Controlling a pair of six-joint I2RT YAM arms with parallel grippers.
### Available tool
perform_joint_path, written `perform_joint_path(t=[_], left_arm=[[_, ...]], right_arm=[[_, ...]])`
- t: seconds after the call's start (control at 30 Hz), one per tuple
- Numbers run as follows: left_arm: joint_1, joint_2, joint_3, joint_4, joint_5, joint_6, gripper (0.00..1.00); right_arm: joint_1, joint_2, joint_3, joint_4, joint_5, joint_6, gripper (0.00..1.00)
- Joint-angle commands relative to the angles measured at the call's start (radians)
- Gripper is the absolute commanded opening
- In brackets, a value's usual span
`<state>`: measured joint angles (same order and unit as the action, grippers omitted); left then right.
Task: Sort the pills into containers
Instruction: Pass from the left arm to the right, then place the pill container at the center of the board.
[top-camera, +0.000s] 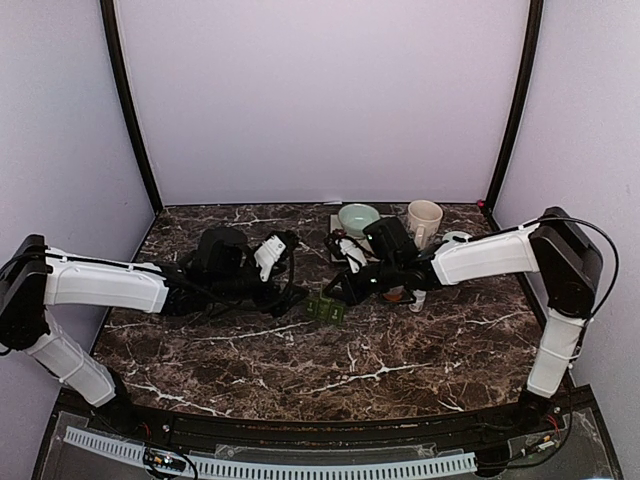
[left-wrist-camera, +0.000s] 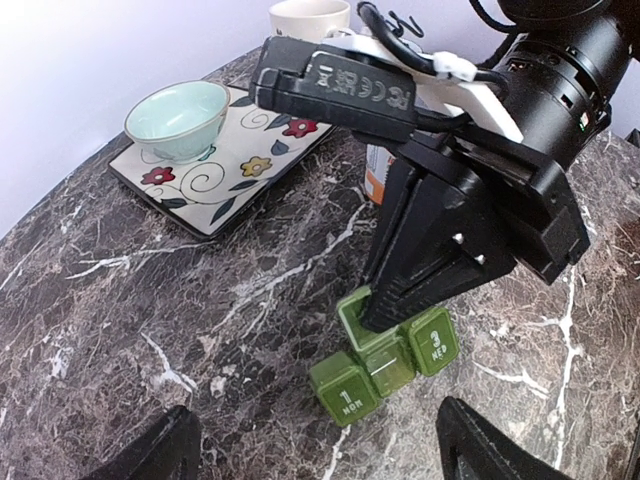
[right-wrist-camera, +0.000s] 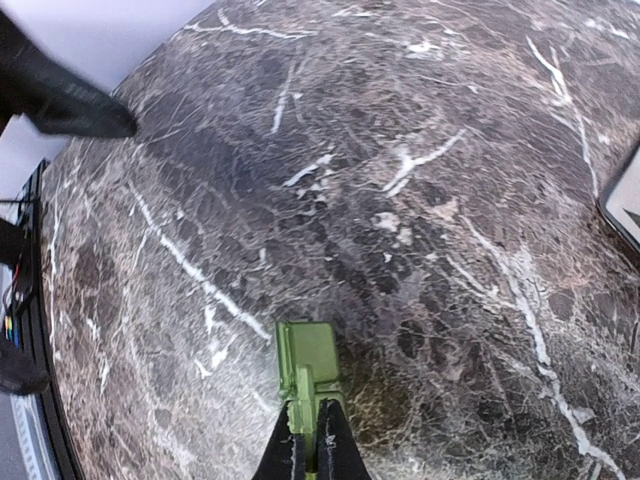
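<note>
- Right wrist view: right gripper (right-wrist-camera: 306, 430) is clenched. Its black tapered fingers nearly meet and pinch a thin green edge of the pill box (right-wrist-camera: 308, 362). Only one end of the box shows here.
- Left wrist view shows more: the box is a short row of glossy square plastic compartments. Two lids are embossed "1 MON" and "3 WED", and the middle compartment looks open. The right gripper's tips come down on the middle of the row.
- Same view: left gripper (left-wrist-camera: 315, 455) is released, its dark fingertips wide apart at the bottom edge. It sits on the near side of the box, not touching it.
- Only the top view gives the layout: the box lies mid-table (top-camera: 300, 380) between the two grippers, closer to the right one.
- Far of the box, a pale green glazed bowl (left-wrist-camera: 180, 118) sits on a flat square tray (left-wrist-camera: 255, 150) with a flower print.
- A cream mug (left-wrist-camera: 310, 15) stands beyond them. An orange bottle (left-wrist-camera: 377, 180) is mostly hidden behind the right gripper.
- The table is dark brown polished marble with white veins.
</note>
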<state>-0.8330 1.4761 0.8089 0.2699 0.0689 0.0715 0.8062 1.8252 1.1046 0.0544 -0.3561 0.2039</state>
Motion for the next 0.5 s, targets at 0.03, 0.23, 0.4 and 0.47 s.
perform_joint_path(t=[0.03, 0.23, 0.4, 0.47], left_arm=[[0.007, 0.023, 0.003, 0.04, -0.013, -0.029, 0.84], [0.011, 0.039, 0.009, 0.042, -0.009, -0.047, 0.84], [0.011, 0.042, 0.012, 0.036, -0.005, -0.05, 0.84], [0.012, 0.043, 0.013, 0.033, -0.003, -0.05, 0.84]], right_arm=[[-0.029, 0.046, -0.004, 0.105, 0.015, 0.14, 0.0], [-0.034, 0.08, -0.014, 0.152, 0.007, 0.252, 0.0], [-0.034, 0.086, -0.043, 0.188, 0.017, 0.338, 0.0], [-0.033, 0.089, -0.054, 0.191, 0.028, 0.352, 0.0]])
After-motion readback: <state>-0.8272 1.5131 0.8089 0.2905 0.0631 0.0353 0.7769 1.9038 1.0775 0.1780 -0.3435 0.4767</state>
